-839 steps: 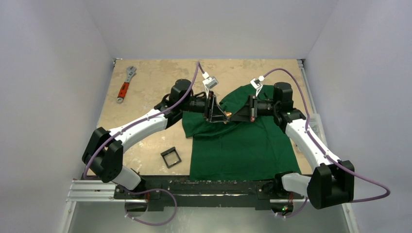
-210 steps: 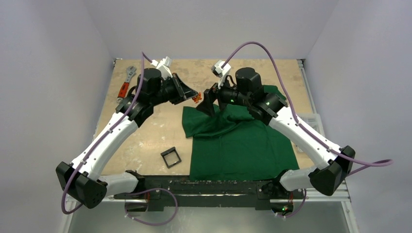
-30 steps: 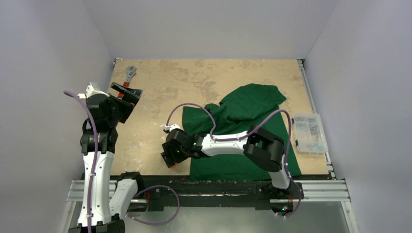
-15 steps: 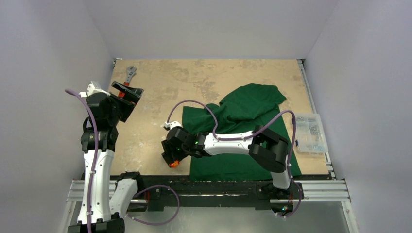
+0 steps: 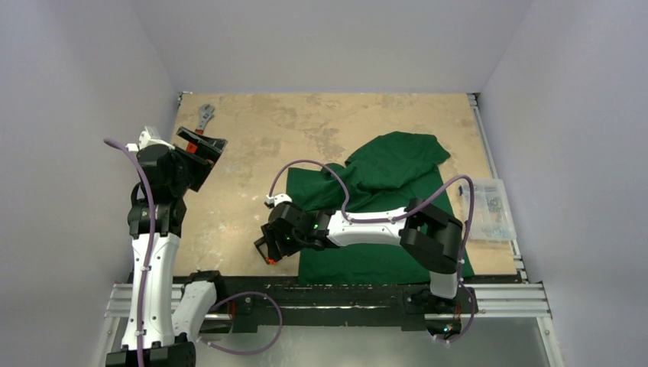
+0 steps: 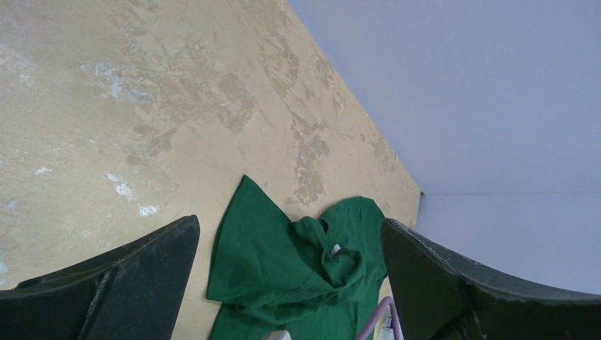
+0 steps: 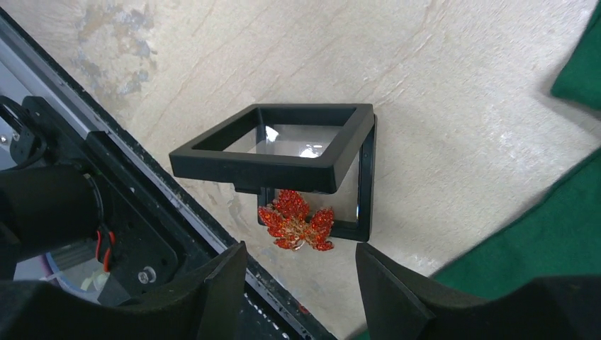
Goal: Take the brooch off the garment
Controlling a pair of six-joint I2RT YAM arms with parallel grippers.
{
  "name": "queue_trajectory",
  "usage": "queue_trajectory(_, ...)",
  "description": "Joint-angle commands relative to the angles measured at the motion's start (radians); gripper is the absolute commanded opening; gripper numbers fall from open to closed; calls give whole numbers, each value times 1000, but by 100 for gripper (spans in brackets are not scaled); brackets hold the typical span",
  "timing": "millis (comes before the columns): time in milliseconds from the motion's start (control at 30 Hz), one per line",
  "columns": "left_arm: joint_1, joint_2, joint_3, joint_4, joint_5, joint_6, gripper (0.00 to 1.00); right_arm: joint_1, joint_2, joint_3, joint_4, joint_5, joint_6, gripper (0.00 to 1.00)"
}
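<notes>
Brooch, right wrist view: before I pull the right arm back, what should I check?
1. Brooch off the shirt: ok, it lies apart from the cloth, by the small black box.
2. Right claw released it: ok, fingers apart on either side, not touching.
3. Brooch fully inside the box: cannot tell, it lies at the near edge.
4. Lid shut: not ok, tilted open.
5. Left claw out of the way: ok, open, raised, holding nothing.
</notes>
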State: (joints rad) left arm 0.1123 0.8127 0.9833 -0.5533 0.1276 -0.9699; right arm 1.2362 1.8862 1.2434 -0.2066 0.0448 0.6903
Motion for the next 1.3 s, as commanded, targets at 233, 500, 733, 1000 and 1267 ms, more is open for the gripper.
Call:
queue_trajectory(233,9,3,2,46,14,-20,100,30,9,50,-15,46,-11,62)
queue_trajectory(500,9,9,4,47,14,-20,100,52,27,60,-36,56,-3,63)
queue_trajectory(733,9,12,4,51,17,-28,100,54,43,60,-43,66,11,63)
queue_trajectory(1000,10,15,5,51,18,-29,100,58,71,75,-48,68,17,65)
queue_trajectory(1267,10,18,5,56,20,-28,100,69,96,96,-58,84,12,65)
